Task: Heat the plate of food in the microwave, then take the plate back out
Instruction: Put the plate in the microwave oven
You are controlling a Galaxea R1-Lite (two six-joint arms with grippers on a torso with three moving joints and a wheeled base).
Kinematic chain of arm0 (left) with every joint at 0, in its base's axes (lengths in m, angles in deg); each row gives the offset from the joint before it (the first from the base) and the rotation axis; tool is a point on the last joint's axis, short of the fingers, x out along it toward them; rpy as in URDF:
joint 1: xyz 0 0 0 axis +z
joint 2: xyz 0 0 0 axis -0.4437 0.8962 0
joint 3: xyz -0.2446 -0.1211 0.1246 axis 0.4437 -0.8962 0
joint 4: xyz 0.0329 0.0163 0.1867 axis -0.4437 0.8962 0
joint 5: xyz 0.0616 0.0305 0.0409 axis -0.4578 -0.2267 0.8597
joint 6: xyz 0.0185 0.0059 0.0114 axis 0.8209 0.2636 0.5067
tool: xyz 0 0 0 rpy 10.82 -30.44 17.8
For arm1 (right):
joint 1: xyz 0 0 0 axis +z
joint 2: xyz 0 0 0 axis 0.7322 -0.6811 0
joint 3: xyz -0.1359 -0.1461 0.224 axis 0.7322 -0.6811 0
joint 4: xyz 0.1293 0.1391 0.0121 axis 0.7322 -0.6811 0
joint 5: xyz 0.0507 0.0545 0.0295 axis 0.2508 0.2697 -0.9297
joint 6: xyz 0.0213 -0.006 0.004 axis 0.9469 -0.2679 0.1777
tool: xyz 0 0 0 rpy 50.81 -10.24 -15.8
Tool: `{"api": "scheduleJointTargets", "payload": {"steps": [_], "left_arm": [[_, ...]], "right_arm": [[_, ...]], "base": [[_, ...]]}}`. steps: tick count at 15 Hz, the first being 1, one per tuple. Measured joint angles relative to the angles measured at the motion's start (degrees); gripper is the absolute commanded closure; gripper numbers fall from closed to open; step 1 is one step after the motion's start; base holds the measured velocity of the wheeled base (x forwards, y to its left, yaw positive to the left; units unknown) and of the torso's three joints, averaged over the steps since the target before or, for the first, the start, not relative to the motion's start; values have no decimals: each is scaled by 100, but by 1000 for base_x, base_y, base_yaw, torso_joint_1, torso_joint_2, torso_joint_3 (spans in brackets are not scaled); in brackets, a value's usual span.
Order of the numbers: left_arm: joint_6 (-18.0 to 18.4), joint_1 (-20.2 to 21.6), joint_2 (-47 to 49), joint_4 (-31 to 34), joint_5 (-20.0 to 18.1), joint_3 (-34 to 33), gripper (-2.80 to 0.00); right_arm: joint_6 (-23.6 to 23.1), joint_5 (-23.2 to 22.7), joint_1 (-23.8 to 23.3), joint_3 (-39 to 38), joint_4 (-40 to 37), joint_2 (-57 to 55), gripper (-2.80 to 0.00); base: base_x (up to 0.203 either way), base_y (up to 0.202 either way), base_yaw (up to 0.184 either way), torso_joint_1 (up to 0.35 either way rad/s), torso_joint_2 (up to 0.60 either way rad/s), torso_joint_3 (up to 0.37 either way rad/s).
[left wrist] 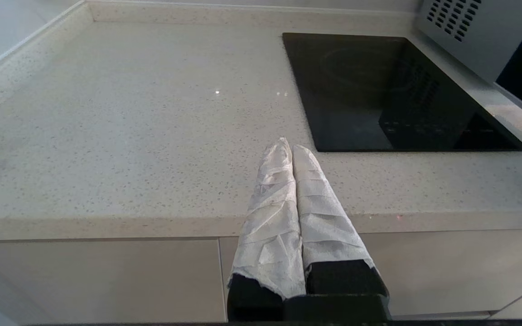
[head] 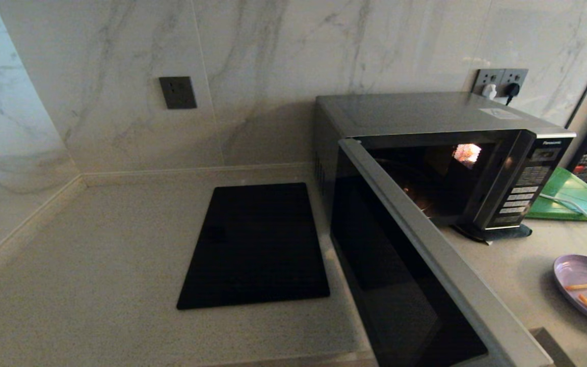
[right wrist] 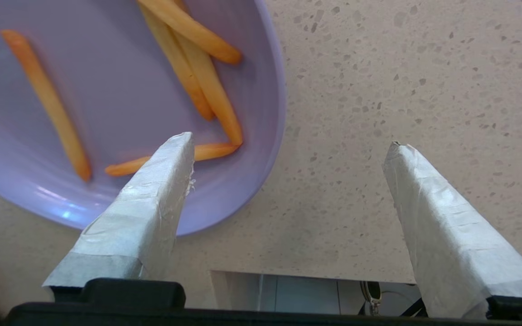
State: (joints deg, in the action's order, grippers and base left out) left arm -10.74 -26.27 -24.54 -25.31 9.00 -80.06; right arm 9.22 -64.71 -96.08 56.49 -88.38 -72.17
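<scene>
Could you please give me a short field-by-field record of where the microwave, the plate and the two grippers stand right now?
microwave: on the counter, door swung open, interior lit, nothing visible inside
plate of food: on the counter in front of the microwave, toward the robot's right, fries on it
right gripper: jaws open, above the plate's rim, not gripping
left gripper: jaws shut, empty, at the counter's front edge by the cooktop

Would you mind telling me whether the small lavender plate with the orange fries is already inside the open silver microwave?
No, the small lavender plate of fries sits on the speckled countertop, outside the open silver microwave.
</scene>
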Motion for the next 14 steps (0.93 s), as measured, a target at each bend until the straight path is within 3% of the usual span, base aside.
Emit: {"api": "scheduleJointTargets", "payload": {"steps": [14], "left_arm": [[1, 0, 0, 0, -1, 0, 0]], "right_arm": [[9, 415, -61, -46, -4, -135, -280]], "base": [[0, 0, 0, 0, 0, 0]]}}
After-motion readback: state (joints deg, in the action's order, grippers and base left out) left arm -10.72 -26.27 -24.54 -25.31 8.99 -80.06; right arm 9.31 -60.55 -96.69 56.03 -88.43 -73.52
